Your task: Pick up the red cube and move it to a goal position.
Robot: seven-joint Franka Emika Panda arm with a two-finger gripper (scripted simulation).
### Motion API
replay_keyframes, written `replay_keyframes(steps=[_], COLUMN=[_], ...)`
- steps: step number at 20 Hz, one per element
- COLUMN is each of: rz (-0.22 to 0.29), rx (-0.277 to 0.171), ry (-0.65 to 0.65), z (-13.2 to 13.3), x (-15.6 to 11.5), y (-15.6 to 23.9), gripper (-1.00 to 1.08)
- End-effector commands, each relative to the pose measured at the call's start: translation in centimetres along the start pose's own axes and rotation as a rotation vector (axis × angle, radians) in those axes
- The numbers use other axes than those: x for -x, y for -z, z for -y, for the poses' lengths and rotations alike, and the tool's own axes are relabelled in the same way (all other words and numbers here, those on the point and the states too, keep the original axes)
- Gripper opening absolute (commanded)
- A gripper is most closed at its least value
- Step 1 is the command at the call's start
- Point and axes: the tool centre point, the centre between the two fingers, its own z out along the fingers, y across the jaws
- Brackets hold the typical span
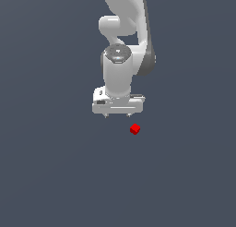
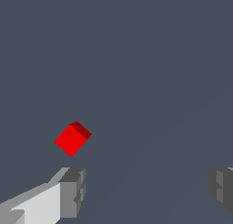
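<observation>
The red cube is a tiny bright-red block lying on the flat grey floor, just below and to the exterior view's right of the white gripper. The gripper points down, its two short fingertips wide apart and nothing between them. In the wrist view the cube lies turned at an angle, outside the gap, just beyond one grey finger pad; the other pad is far across. The gripper is open and apart from the cube.
The white arm rises behind the gripper towards the top of the exterior view. The plain dark grey floor spreads all around, with no other objects or goal marker in view.
</observation>
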Motion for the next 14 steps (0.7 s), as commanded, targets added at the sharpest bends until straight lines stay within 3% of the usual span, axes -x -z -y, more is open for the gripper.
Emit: replay_keyframes(steps=[1,14], rz=[0.000,-0.001], rx=[0.000,-0.001], ry=[0.000,-0.097], z=[0.0,1.2], x=[0.0,0.6], y=[0.0,-2.0], gripper=[1.00,1.00])
